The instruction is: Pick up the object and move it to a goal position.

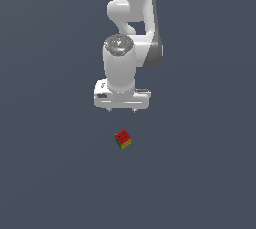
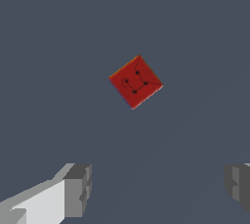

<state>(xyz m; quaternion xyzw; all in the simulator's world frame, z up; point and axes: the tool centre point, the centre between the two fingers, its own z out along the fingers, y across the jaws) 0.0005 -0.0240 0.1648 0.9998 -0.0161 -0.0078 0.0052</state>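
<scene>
Grey bare floor | cube resting | end effector spread above

There is 1 cube, red face up, lying on 1 bare grey counter. Above it hangs 1 white robot arm with 1 claw, which carries 2 fingers, spread wide apart.

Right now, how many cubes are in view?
1. The small Rubik's-style cube lies alone on the dark floor, red face up, just beyond the open pincer. Nothing appears hidden.
</scene>
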